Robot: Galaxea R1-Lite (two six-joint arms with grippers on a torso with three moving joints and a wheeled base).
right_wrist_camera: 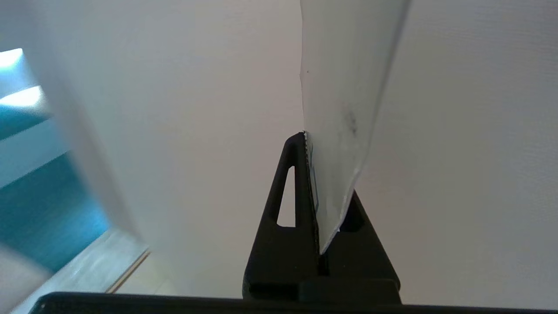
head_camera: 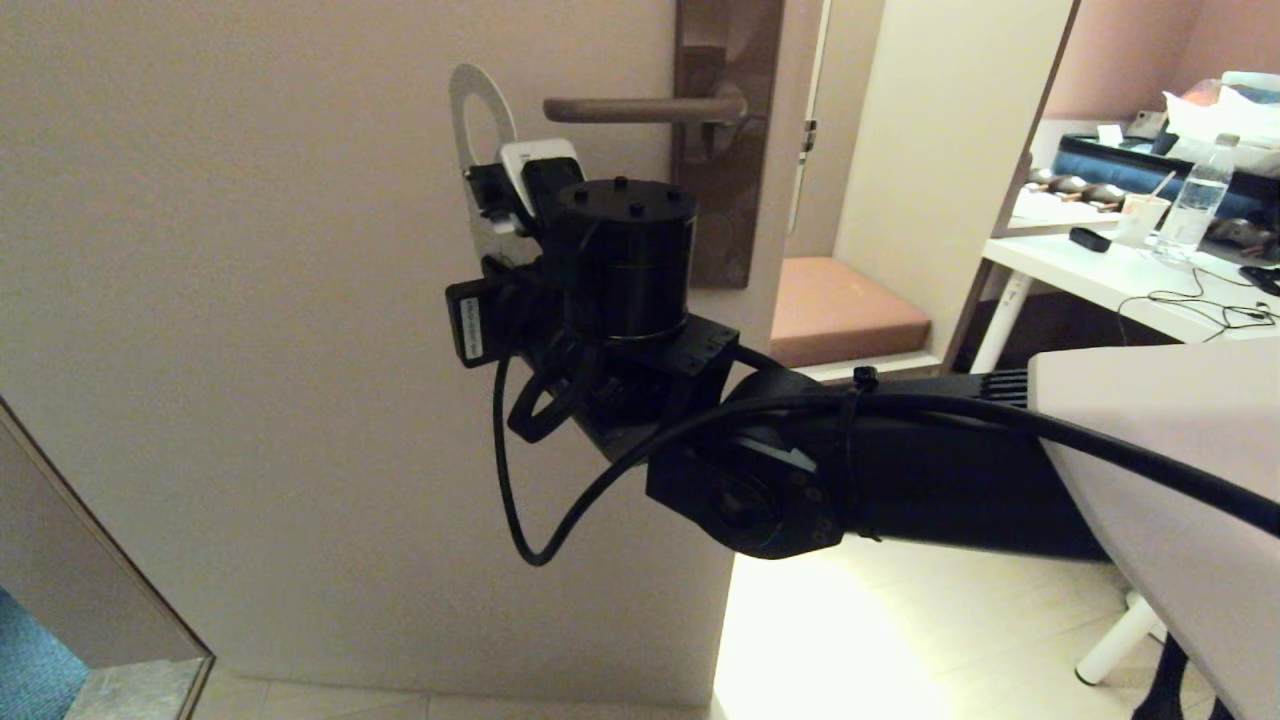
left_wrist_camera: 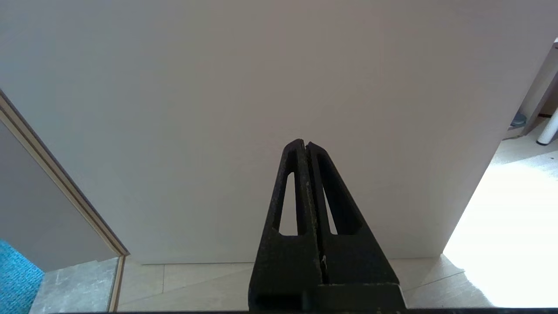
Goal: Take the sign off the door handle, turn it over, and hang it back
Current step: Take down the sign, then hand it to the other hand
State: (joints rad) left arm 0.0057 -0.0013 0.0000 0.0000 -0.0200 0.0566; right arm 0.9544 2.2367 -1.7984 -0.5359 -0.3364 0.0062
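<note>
Our right pincer (right_wrist_camera: 310, 144) pinches the sign (head_camera: 478, 120) edge beside the handle (head_camera: 640, 110); thin grip, so it may twist and miss the lever; left pincer (left_wrist_camera: 307, 146) parked, closed empty

The sign (head_camera: 478, 110) is looking like thin, smooth card with a pale matt face. The door handle (head_camera: 640, 109) is showing as brushed bronze-brown metal with a dull sheen, on a darker metal backplate (head_camera: 725, 200). The door (head_camera: 250, 300) is showing a smooth matt painted finish. The right gripper (right_wrist_camera: 308, 137) and left gripper (left_wrist_camera: 305, 144) are appearing as black, grainy matt plastic.
</note>
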